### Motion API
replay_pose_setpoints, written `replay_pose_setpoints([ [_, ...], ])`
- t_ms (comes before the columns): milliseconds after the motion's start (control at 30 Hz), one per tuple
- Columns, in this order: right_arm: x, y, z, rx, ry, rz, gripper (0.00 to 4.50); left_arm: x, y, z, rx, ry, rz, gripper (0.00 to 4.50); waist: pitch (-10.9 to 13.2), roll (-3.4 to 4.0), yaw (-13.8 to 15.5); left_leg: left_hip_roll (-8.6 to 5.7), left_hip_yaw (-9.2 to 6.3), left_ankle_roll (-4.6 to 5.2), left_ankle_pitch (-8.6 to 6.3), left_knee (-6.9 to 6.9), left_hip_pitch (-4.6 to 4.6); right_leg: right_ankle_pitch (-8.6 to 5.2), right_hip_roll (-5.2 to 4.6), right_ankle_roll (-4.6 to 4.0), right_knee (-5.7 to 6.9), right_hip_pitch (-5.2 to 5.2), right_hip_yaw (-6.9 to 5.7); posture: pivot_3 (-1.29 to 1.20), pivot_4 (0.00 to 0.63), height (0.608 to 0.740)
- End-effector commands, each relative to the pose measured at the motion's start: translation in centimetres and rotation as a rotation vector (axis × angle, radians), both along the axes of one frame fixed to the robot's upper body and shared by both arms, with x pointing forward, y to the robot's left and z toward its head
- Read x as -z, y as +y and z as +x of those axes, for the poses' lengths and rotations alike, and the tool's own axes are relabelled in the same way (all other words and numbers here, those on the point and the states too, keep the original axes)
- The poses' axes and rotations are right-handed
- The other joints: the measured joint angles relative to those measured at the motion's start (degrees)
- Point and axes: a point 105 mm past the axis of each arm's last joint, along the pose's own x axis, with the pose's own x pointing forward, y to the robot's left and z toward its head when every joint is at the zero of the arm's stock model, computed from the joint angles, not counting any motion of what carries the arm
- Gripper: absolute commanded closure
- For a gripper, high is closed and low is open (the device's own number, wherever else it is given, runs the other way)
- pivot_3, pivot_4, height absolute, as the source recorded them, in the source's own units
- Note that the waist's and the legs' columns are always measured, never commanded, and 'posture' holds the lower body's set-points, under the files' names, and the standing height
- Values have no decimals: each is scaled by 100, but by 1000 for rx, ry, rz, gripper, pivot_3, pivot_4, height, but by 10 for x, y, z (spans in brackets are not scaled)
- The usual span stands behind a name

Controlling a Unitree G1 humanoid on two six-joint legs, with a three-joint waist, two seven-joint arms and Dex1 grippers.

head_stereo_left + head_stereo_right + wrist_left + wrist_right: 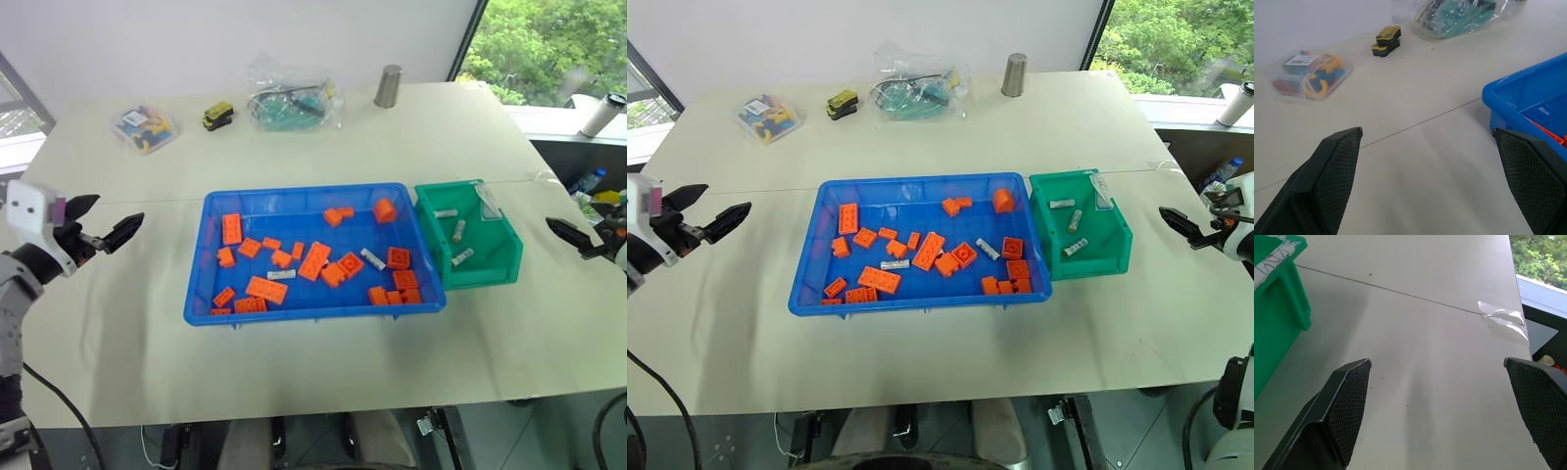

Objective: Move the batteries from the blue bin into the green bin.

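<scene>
The blue bin (304,192) lies mid-table, holding orange bricks and two batteries, one (372,258) right of centre and one (281,275) left of centre. Touching its right side is the green bin (485,272) with three batteries (458,231) inside. My left gripper (120,208) hovers open and empty over the table left of the blue bin, whose corner (1528,93) shows in the left wrist view. My right gripper (1187,204) hovers open and empty to the right of the green bin, whose edge (1276,308) shows in the right wrist view.
Orange bricks (315,260) are scattered through the blue bin. Along the far edge stand a metal cup (388,85), a clear bag of parts (294,103), a yellow-black toy (217,116) and a small clear box (144,128). Clear tape (1501,316) sticks to the table.
</scene>
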Motion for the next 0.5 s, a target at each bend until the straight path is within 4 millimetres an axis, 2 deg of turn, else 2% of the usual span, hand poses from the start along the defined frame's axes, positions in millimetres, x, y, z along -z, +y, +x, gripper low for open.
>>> replay_pose_setpoints([
  [33,-20,-6,-2,14,-53,-33,12,-11,1,-2,-3,-51,38,0,0,0,-2,0,0,0,0,0,0,0,0,0,0,0,0,0,150,739],
  [300,-19,-4,-1,6,-54,14,12,-13,7,-3,-18,-53,-15,0,0,0,-3,0,0,0,0,0,0,0,0,0,0,0,0,0,150,739],
  [500,-18,-4,0,9,-48,-24,12,-12,8,-3,-23,-41,1,0,0,0,-2,0,0,0,0,1,0,0,0,0,1,0,0,0,150,739],
])
